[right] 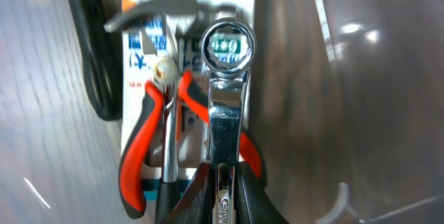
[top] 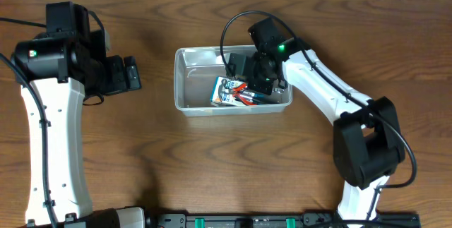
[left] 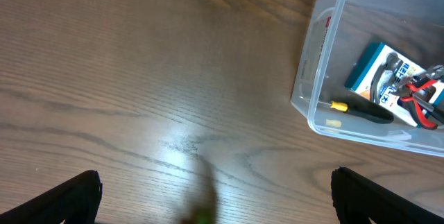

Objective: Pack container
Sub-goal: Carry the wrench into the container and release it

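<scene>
The container (top: 189, 69) sits directly under the right claw (top: 258, 80). Its thin clear plastic is probably light, slick and flexible, so the rim looks the best hold. That claw is clenched on a stiff steel wrench (right: 225, 113) above the red pliers (right: 135, 161), with a wall close beside it. The left claw (top: 129, 74), released wide, hangs over bare surface (top: 212, 164), well apart.

Left arm (top: 53, 129) and right arm (top: 318, 90): white shells, black joints, looping black cables, one green light each
</scene>
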